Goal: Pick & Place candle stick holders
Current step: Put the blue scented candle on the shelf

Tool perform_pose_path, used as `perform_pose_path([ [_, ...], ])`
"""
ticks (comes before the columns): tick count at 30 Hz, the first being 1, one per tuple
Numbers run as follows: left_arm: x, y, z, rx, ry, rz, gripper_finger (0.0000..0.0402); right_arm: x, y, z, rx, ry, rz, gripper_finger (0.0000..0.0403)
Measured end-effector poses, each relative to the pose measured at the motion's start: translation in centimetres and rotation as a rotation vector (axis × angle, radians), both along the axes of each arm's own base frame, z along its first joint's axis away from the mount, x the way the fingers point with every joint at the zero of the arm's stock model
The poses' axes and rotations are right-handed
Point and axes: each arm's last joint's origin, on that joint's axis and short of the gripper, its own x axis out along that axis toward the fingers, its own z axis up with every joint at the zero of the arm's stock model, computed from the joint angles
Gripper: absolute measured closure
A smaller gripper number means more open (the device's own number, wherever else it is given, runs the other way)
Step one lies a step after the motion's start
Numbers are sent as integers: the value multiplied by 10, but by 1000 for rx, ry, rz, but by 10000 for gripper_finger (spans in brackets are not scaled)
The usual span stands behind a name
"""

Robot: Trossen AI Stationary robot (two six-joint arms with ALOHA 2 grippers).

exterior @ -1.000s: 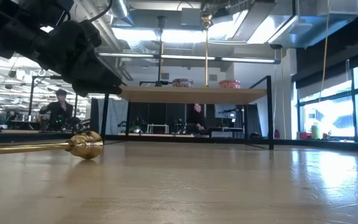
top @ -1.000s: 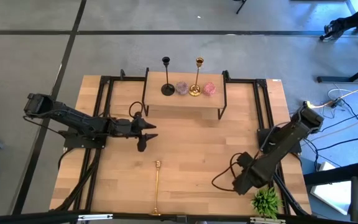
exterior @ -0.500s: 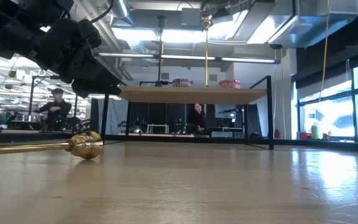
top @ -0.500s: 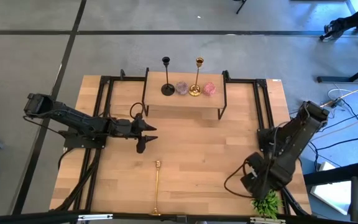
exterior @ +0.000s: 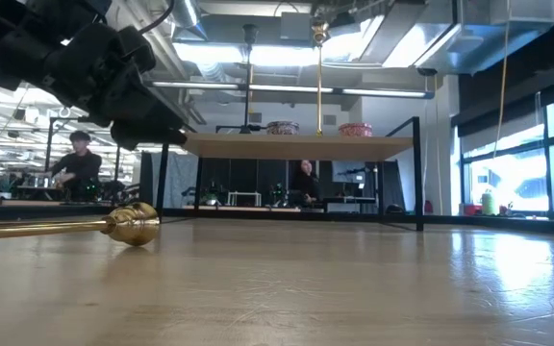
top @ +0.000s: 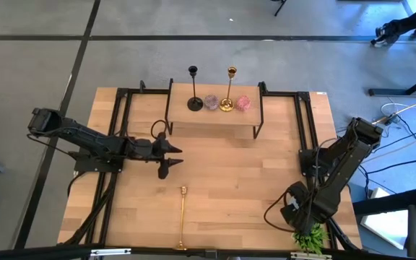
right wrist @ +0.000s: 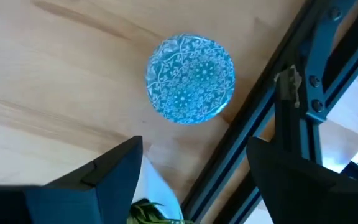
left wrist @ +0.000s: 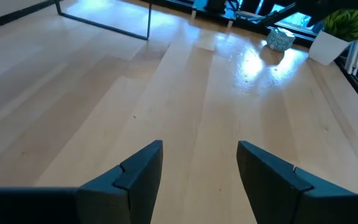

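Observation:
A black candle stick holder [top: 193,92] and a gold one [top: 227,92] stand upright on their round bases on a raised wooden shelf [top: 215,121] at the table's far side; both also show in the low view, black [exterior: 249,72] and gold [exterior: 318,67]. A second gold holder [top: 182,217] lies flat on the table near the front edge, with its top cup [exterior: 135,223] pointing away from that edge. My left gripper [top: 170,160] is open and empty above the table, a little beyond the lying holder's cup; the left wrist view [left wrist: 199,149] shows bare wood between its fingers. My right gripper [top: 296,214] is open and empty at the front right [right wrist: 194,149].
Two pink glass cups [top: 211,102] [top: 243,102] stand on the shelf beside the holders. A blue patterned round glass [right wrist: 190,78] sits below my right gripper beside a black frame rail [right wrist: 253,130]. A green plant [top: 309,235] stands at the front right corner. People show in the room beyond the table.
My right gripper has moved toward the table's right edge and a little nearer the front, ending close above the green plant. My left arm has kept still.

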Motion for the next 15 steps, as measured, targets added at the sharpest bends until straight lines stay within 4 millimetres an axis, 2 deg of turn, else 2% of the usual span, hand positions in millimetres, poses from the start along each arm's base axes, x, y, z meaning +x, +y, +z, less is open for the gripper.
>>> perform_pose_path([
  [3,0,0,1,8,-7,-1,199,-1,-1,-3,-6,3,-2,111],
  [10,0,0,1,11,-11,-6,199,-3,-5,-27,12,-26,-7,111],
  [15,0,0,1,10,-11,-8,199,-7,-12,-37,-13,5,5,111],
])
